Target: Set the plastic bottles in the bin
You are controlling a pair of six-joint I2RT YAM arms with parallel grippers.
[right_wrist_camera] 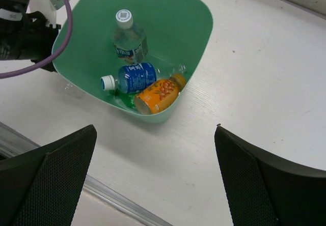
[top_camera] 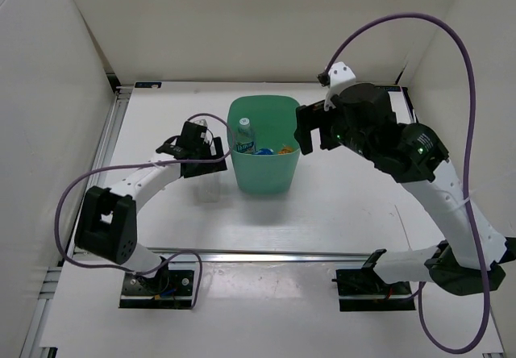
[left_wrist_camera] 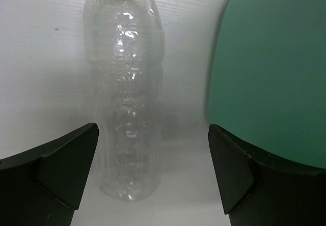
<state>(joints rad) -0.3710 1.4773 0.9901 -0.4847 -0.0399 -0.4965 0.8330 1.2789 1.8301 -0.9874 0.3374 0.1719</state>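
The green bin [top_camera: 262,176] stands mid-table. In the right wrist view it [right_wrist_camera: 198,22] holds a clear bottle with a white-blue label [right_wrist_camera: 130,40] standing upright. A blue-label bottle [right_wrist_camera: 133,77] and an orange bottle [right_wrist_camera: 158,94] lie beside it, and a green bottle [right_wrist_camera: 125,102] shows beneath them. The plain clear bottle [top_camera: 211,190] is on the table left of the bin. In the left wrist view the plain clear bottle [left_wrist_camera: 127,93] reaches in between the spread fingers, nearer the left one. My left gripper [left_wrist_camera: 153,170] is open and empty. My right gripper [right_wrist_camera: 155,180] is open and empty, high to the right of the bin.
White walls close in the table on the left, back and right. A metal rail [top_camera: 266,255] runs along the front edge. The bin wall [left_wrist_camera: 275,68] stands close to my left gripper's right finger. A purple cable [top_camera: 403,21] loops over the right arm.
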